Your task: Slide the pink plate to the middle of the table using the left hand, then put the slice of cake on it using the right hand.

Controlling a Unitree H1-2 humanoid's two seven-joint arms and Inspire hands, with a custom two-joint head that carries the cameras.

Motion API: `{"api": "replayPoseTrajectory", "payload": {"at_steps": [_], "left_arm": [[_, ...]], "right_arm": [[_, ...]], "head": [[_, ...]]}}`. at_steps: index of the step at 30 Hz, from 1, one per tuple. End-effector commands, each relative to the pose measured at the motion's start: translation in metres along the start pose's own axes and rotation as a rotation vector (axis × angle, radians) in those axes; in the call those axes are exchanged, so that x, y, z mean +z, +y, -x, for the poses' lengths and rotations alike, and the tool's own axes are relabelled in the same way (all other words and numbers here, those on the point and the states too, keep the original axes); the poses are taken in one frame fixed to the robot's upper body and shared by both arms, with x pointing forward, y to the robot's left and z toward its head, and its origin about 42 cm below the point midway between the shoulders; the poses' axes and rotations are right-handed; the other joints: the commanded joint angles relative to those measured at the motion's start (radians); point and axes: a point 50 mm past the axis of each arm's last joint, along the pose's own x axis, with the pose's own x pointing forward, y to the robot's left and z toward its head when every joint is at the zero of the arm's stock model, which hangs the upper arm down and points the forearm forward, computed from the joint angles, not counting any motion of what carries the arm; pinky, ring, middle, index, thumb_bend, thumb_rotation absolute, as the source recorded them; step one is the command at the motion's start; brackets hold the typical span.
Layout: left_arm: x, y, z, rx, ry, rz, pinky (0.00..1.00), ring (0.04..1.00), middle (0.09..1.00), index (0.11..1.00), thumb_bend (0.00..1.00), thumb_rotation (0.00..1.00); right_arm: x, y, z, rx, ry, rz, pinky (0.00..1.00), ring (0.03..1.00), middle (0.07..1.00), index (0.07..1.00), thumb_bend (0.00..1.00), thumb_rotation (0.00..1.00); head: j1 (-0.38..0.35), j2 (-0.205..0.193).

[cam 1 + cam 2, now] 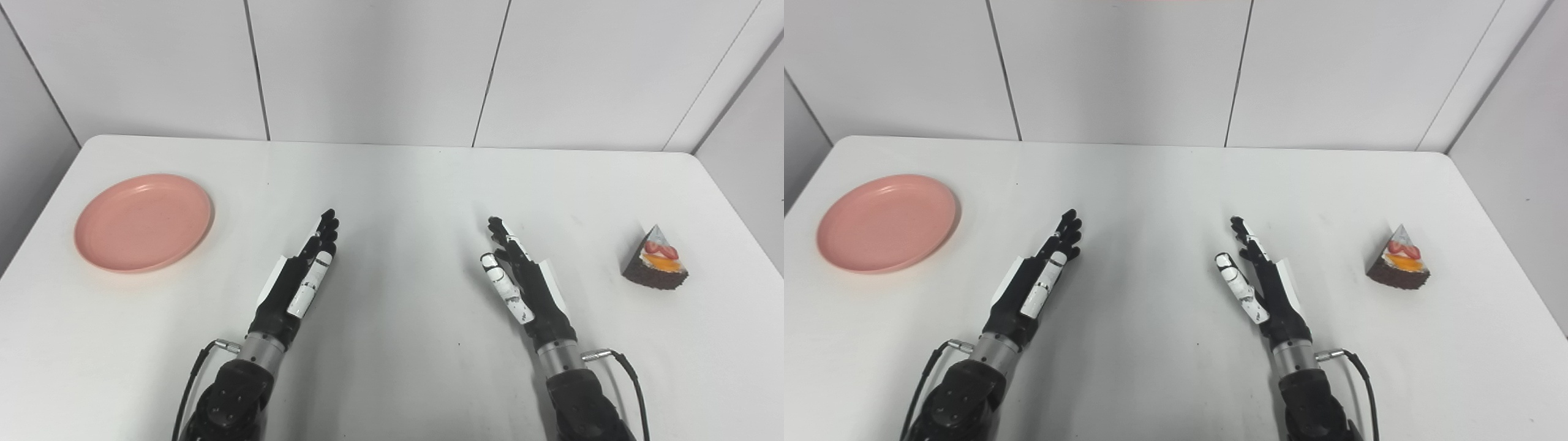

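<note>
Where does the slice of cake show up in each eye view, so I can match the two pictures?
Left eye view: the slice of cake sits at the far right, mid-height, on the white table.
Right eye view: the slice of cake is again on the right, but farther in from the edge.
Shared landmark: the pink plate at the left, and the right robot hand inboard of the cake.

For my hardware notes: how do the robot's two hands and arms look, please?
The left hand and the right hand are both black, with a white thumb cover and a white back panel. Each has a silver wrist ring, a black forearm and a thin black cable.
</note>
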Motion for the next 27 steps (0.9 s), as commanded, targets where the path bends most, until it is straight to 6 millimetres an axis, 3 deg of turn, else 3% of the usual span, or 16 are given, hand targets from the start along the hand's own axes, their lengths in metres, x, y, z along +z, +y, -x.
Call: {"api": "replayPoseTrajectory", "payload": {"at_steps": [1,27], "left_arm": [[-0.0245,-0.0023,0.0118,-0.015,0.145,-0.006,0.96,0.99,0.994,0.984,0.43,1.0],[-0.0244,-0.0011,0.0119,-0.013,0.15,-0.007,0.95,0.984,0.985,0.978,0.44,1.0]], "right_arm": [[-0.0002,0.0024,-0.0001,0.022,0.005,0.005,0.87,0.918,0.923,0.919,0.34,1.0],[0.0002,0.0025,-0.0002,0.026,0.0,0.01,0.86,0.916,0.923,0.918,0.33,1.0]], "head": [[0.001,0.001],[0.0,0.002]]}}
